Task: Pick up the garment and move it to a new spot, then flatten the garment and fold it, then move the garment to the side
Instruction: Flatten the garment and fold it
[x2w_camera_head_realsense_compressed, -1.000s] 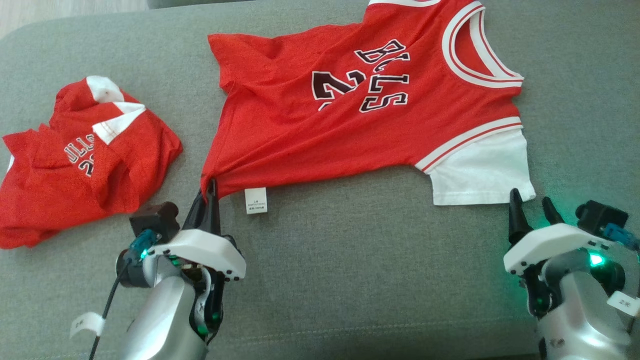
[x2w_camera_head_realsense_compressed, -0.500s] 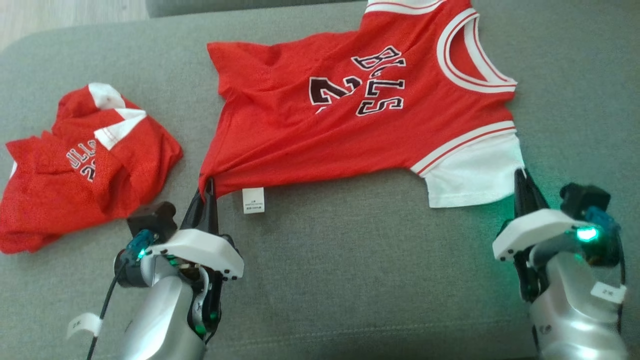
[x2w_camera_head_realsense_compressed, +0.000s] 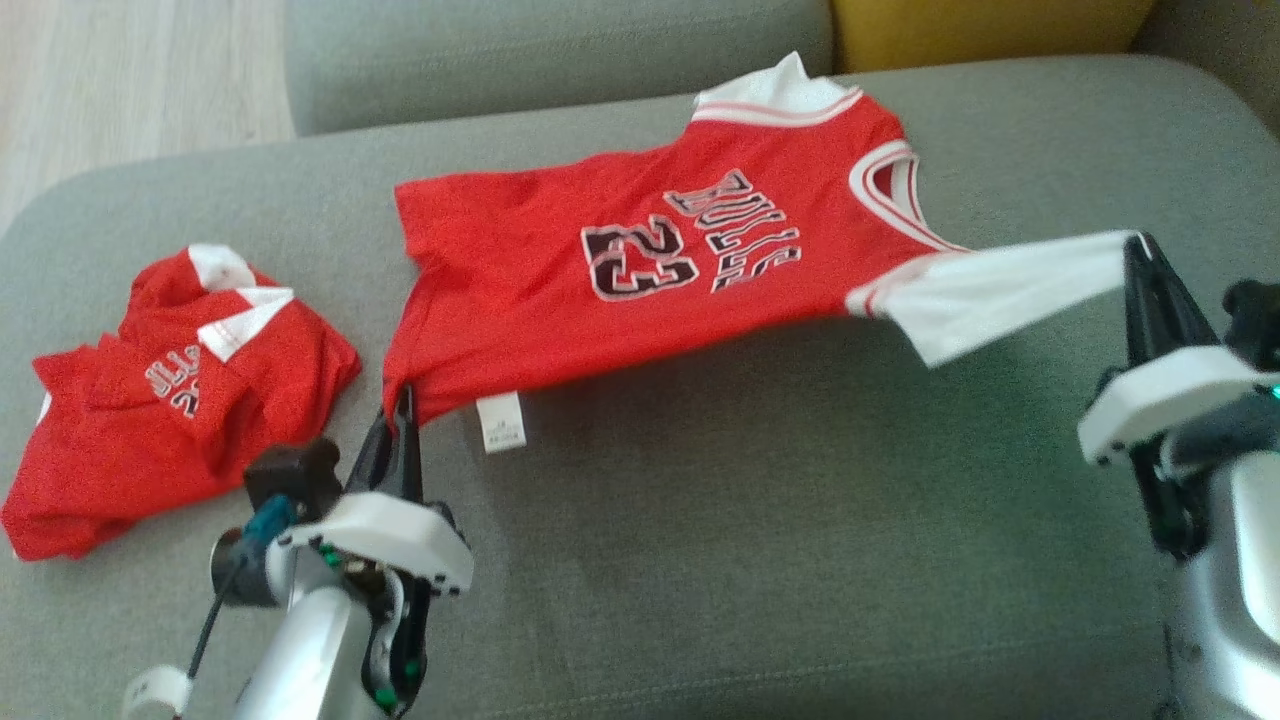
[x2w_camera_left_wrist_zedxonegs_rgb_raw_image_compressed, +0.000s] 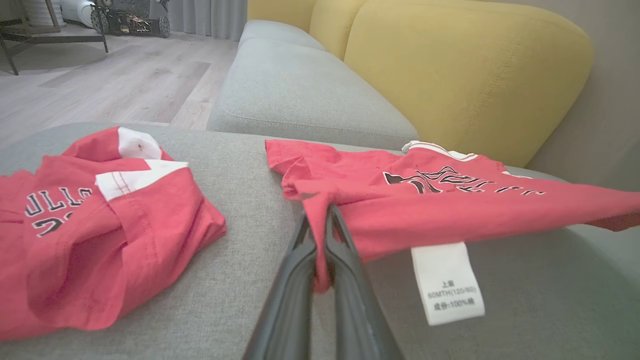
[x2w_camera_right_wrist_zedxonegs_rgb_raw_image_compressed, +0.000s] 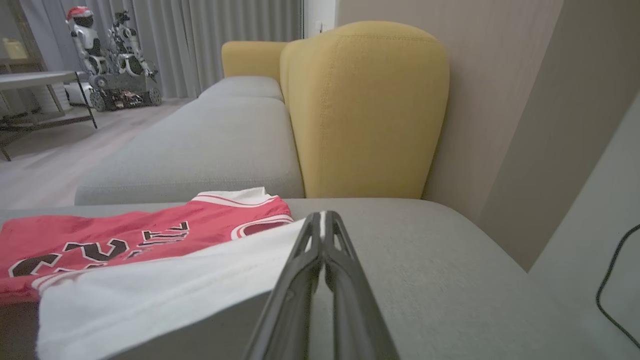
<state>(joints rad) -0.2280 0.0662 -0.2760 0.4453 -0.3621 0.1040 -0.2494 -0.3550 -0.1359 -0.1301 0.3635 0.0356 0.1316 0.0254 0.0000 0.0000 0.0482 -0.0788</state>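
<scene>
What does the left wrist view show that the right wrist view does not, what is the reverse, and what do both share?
Left wrist view, not the right: the left gripper shut on the jersey's red hem, its white label, and a second crumpled red shirt. Right wrist view, not the left: the right gripper shut on the jersey's white sleeve, and a black cable. Both: the jersey, the grey sofa seat, the yellow cushion and the wooden floor.

Silver forearms (x2w_camera_head_realsense_compressed: 300, 645) end in white wrist plates (x2w_camera_head_realsense_compressed: 385, 530) with green lights (x2w_camera_head_realsense_compressed: 385, 693) — long dark fingers (x2w_camera_head_realsense_compressed: 405, 450), black camera (x2w_camera_head_realsense_compressed: 290, 475), teal plug (x2w_camera_head_realsense_compressed: 262, 520), black cable (x2w_camera_head_realsense_compressed: 205, 630), white tag (x2w_camera_head_realsense_compressed: 155, 692).
</scene>
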